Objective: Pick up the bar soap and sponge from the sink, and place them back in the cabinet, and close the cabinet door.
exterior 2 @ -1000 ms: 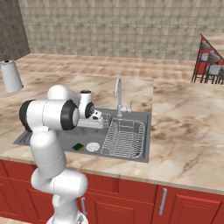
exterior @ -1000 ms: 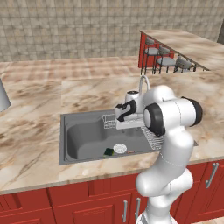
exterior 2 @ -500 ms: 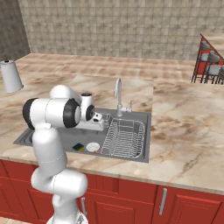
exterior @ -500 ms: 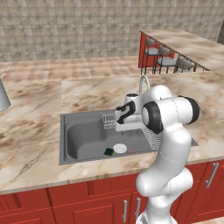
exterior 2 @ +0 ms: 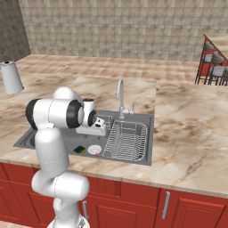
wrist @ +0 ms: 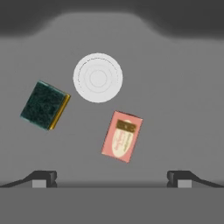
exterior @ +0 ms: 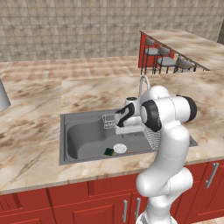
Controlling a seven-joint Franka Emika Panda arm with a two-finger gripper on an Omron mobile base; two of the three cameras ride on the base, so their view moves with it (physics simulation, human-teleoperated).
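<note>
Fingers (wrist: 43, 178) are spread wide over the sink (wrist: 183, 87), nothing gripped; soap (wrist: 122, 136) and sponge (wrist: 45, 105) are seen flat beside the drain (wrist: 97, 78).

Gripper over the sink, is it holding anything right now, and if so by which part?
Nothing is held. The gripper is open above the sink floor; the bar soap and sponge lie untouched below.

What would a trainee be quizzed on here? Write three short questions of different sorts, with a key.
1. True or false: the sponge lies dark green face up.
2. Which lies nearer the gripper in the hand view: A) bar soap B) sponge C) drain?
3. Fill in: the gripper's jaws stand ___ above the sink floor.

Key: 1 true; 2 A; 3 open.
</note>
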